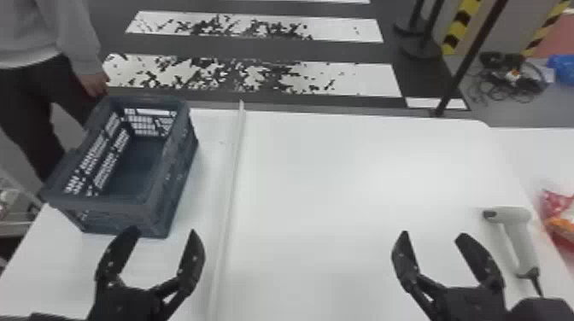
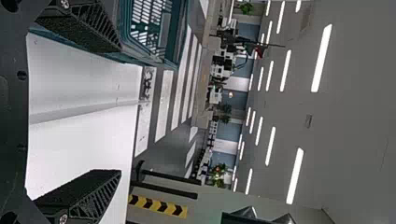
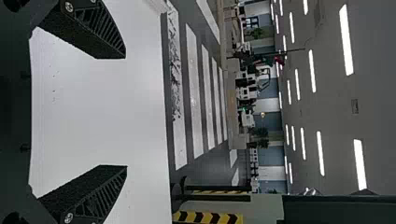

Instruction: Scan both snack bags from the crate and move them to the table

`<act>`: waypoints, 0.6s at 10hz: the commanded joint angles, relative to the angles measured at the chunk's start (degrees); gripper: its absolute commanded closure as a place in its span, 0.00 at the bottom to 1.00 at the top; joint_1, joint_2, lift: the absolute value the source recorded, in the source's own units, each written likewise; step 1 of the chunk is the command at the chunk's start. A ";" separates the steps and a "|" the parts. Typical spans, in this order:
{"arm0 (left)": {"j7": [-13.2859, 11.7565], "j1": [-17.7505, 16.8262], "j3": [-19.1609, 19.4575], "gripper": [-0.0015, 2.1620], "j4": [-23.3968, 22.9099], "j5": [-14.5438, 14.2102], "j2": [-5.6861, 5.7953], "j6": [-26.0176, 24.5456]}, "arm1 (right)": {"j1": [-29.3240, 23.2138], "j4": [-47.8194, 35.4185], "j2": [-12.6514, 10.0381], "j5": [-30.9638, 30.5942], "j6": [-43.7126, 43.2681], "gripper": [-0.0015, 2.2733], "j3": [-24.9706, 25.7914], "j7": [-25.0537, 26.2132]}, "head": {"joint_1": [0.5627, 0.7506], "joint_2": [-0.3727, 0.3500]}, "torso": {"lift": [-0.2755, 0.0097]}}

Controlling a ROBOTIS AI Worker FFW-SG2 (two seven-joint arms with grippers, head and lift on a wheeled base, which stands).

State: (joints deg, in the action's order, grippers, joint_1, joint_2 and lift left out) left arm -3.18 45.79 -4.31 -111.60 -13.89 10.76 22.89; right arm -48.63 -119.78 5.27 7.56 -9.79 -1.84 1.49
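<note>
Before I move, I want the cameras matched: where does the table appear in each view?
Head view: the table across the foreground, under the crate.
Left wrist view: seen past the open left gripper.
Right wrist view: seen past the open right gripper.
Shared landmark: white floor stripes past its far edge.

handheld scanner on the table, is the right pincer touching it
Apart; the head view shows white table between the right pincer and the handheld scanner.

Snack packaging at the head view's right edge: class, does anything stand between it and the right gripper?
Yes: the pale scanner lies on the white table, between the open right gripper and the red and orange snack packaging.
</note>
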 commanded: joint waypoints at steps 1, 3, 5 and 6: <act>0.01 -0.09 -0.09 0.03 0.15 0.00 -0.22 0.00 | -0.32 -0.36 -0.17 0.00 -0.27 0.04 0.09 0.00 | 0.70 0.49 | 0.66; -0.08 -0.52 -0.70 0.03 0.24 0.09 -0.39 0.00 | -0.59 -0.80 -0.34 0.09 -0.45 0.04 0.09 -0.17 | 0.70 0.48 | 0.66; -0.08 -1.05 -1.14 0.03 0.15 0.09 -0.39 -0.70 | -0.59 -1.33 -0.43 0.18 -0.10 0.04 0.09 -0.35 | 0.70 0.47 | 0.66; -0.08 -1.05 -1.67 0.03 -0.02 0.61 -0.22 -1.23 | -0.68 -1.59 -0.34 0.18 0.26 0.04 0.09 -0.35 | 0.70 0.47 | 0.66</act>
State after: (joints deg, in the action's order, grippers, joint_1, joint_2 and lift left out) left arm -3.25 44.78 -5.64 -111.48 -13.58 10.41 22.02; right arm -49.27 -121.21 4.88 7.72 -9.74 -1.75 1.14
